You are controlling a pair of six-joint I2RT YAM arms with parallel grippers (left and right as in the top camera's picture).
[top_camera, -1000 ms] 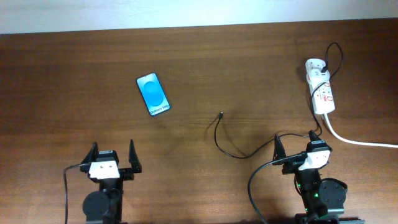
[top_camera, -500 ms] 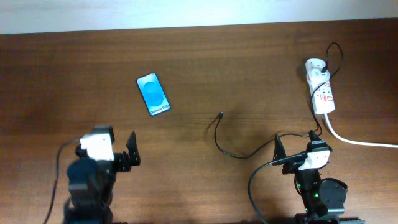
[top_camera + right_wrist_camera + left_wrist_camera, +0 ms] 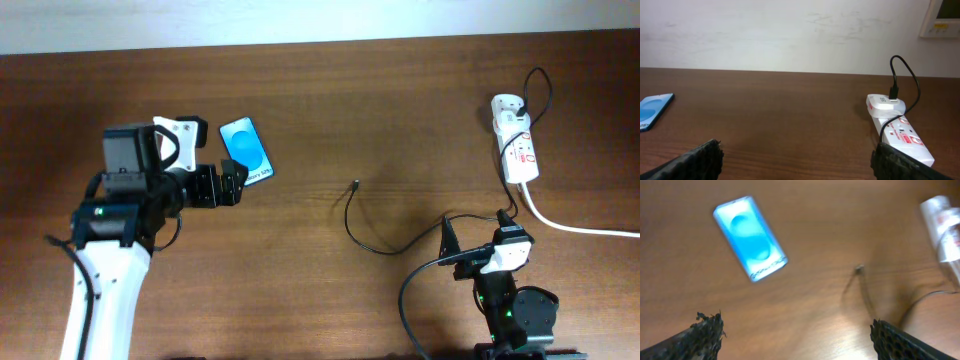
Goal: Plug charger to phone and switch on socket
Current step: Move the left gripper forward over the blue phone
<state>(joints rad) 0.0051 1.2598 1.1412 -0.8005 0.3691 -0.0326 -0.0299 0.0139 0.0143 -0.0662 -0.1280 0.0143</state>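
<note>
The phone [image 3: 247,150] lies on the table with its blue screen up; it also shows in the left wrist view [image 3: 750,237] and at the left edge of the right wrist view [image 3: 652,110]. My left gripper [image 3: 228,186] is open and empty, hovering just below and left of the phone. The thin black charger cable [image 3: 362,235] curls mid-table, its connector tip [image 3: 356,184] free, seen blurred in the left wrist view [image 3: 859,268]. The white socket strip [image 3: 518,145] lies at the far right, also in the right wrist view [image 3: 897,129]. My right gripper [image 3: 478,236] is open and empty near the front edge.
A thick white cord [image 3: 575,226] runs from the socket strip off the right edge. The charger's plug block [image 3: 885,102] sits in the strip's far end. A white wall borders the table's far edge.
My left arm has risen from its rest pose and swung forward, bringing its open gripper close to the phone. The right arm, phone and cable have not moved.
</note>
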